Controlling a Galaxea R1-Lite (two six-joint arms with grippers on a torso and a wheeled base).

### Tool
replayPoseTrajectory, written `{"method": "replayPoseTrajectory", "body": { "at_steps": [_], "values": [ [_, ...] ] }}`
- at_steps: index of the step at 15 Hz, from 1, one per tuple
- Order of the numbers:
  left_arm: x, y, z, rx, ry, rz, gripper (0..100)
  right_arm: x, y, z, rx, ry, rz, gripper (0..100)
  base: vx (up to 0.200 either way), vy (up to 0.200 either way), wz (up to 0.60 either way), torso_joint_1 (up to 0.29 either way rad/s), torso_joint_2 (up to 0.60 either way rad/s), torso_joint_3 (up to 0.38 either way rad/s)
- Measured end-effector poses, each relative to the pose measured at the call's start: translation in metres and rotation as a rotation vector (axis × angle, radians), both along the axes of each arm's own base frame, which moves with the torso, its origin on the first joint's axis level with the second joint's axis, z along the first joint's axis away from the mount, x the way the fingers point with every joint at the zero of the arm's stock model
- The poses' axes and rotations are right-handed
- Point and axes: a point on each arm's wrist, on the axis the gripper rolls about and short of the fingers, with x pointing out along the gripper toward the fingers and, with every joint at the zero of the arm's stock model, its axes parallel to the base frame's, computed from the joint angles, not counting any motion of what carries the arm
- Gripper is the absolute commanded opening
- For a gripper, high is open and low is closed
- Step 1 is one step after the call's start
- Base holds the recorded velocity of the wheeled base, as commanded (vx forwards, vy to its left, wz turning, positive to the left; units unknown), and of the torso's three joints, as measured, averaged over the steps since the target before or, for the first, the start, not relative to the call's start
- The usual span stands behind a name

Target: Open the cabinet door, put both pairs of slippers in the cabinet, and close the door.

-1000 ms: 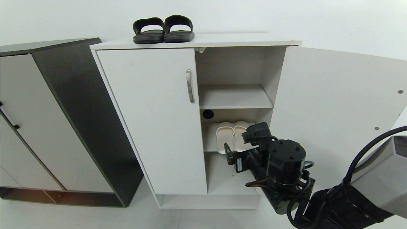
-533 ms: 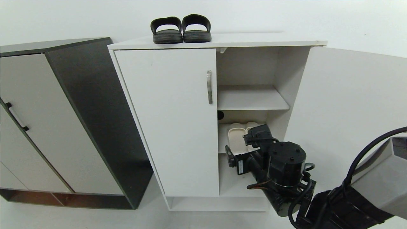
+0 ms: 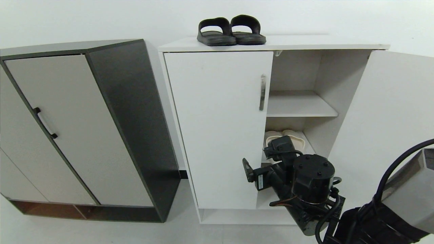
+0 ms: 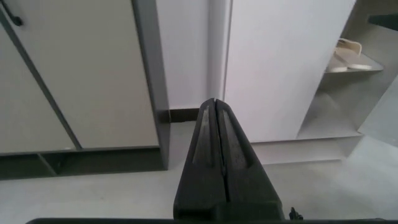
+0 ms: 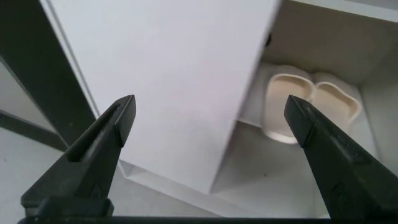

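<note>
Right gripper (image 5: 210,106) gapes open, left gripper (image 4: 215,104) pinched shut; black slippers (image 3: 231,31) upper centre atop cabinet (image 3: 305,42). A clumsy grab could topple them.

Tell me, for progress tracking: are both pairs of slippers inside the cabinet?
No, the black slippers sit on top of the cabinet; only the cream slippers lie inside it.

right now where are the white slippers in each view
head view: white slippers on the open side's lower shelf, beside the shut door.
left wrist view: same shelf, slippers far off past the shut door.
right wrist view: close, slippers beyond the shut door's edge.
shared landmark: the shut door.
</note>
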Motion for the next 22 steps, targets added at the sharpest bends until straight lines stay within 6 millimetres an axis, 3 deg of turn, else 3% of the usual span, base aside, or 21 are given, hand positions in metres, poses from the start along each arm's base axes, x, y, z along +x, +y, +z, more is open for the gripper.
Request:
{"method": "replayPoseTrajectory", "body": {
  "at_steps": [16, 22],
  "values": [
    [0.0, 0.0, 0.0, -0.004, 0.0, 0.0, 0, -0.0023, -0.003, -0.0044, -0.044, 0.007, 0.002, 100, 0.0, 0.0, 0.0, 0.0, 0.0, 0.0],
    [0.0, 0.0, 0.0001, -0.007, 0.0, 0.0, 0, -0.0027, -0.0031, -0.0065, -0.049, 0.013, 0.014, 100, 0.0, 0.0, 0.0, 0.036, -0.31, -0.3]
  ]
}}
